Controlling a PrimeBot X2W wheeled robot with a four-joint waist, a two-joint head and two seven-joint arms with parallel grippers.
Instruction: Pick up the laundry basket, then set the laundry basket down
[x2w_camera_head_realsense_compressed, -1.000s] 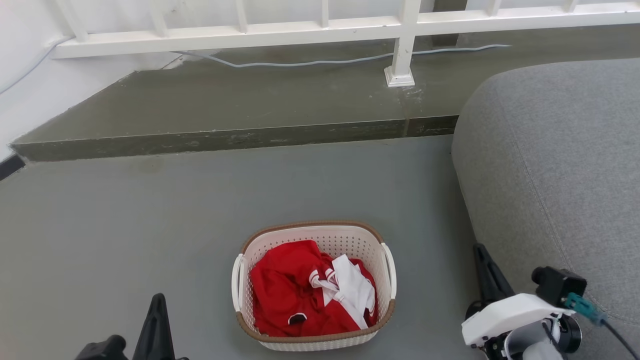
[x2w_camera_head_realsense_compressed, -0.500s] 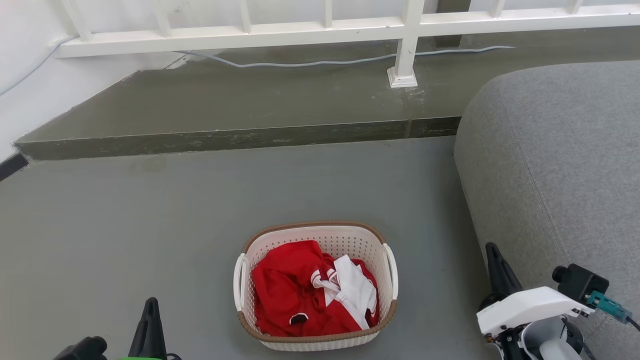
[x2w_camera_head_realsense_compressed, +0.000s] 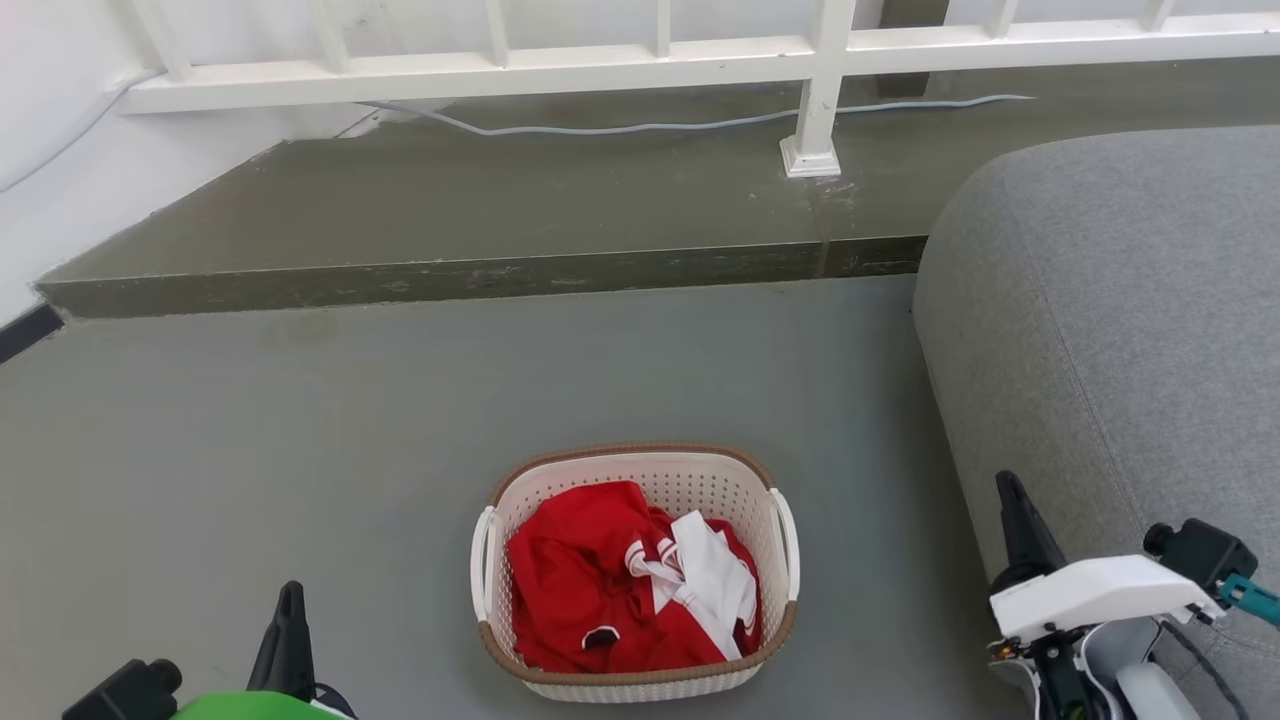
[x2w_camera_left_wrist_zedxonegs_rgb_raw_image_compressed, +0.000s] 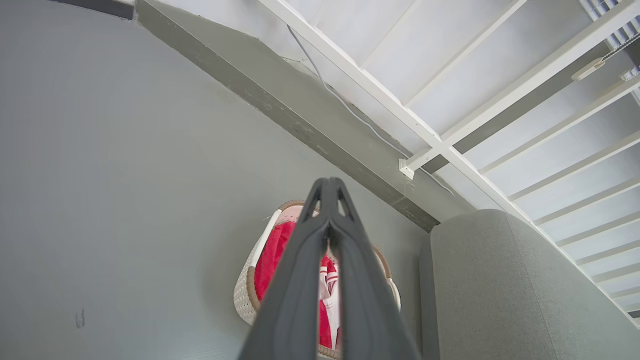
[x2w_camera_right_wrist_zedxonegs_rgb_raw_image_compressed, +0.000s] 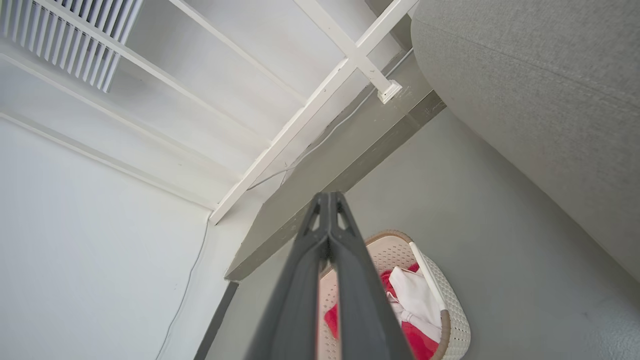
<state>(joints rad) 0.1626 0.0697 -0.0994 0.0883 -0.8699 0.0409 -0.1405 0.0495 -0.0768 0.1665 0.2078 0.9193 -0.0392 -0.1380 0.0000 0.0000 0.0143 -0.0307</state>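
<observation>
— Locating the laundry basket (x2w_camera_head_realsense_compressed: 690, 487): position?
— Upright on the grey floor (x2w_camera_head_realsense_compressed: 300, 450), just left of the grey sofa (x2w_camera_head_realsense_compressed: 1120, 330), red and white clothes (x2w_camera_head_realsense_compressed: 600, 590) inside.
— And the left gripper (x2w_camera_head_realsense_compressed: 291, 595)?
— Low left in the head view, apart from the basket; fingers pressed together, empty.
— And the right gripper (x2w_camera_head_realsense_compressed: 1004, 482)?
— Low right, by the sofa edge, apart from the basket; fingers pressed together, nothing held.

The smooth grey floor (x2w_camera_head_realsense_compressed: 300, 420) carries the laundry basket (x2w_camera_head_realsense_compressed: 632, 451), standing upright out in the open, and a grey upholstered seat (x2w_camera_head_realsense_compressed: 1100, 300) nearby, not touching it.
</observation>
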